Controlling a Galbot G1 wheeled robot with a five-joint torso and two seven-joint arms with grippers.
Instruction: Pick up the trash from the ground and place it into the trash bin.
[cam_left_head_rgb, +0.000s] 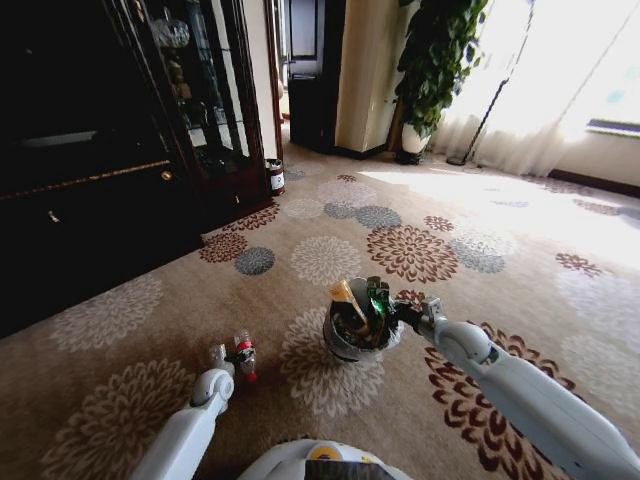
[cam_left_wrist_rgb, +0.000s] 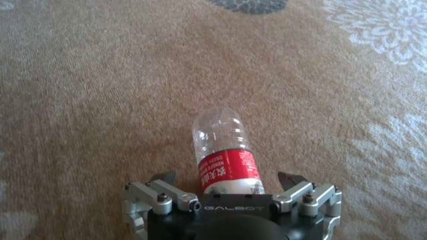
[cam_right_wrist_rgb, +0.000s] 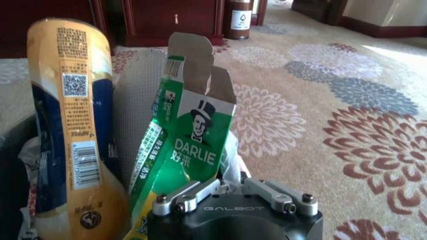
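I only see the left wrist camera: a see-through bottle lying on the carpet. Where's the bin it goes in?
Observer: The small round dark bin with the crinkled grey liner stands on the flowered carpet, to the robot's right of the clear plastic bottle with the red label.
Operator: My left tool is open, one finger each side of the bottle. Where's the other one?
Observer: The right tool is at the bin's rim, beside a green cardboard carton sticking up out of the bin.
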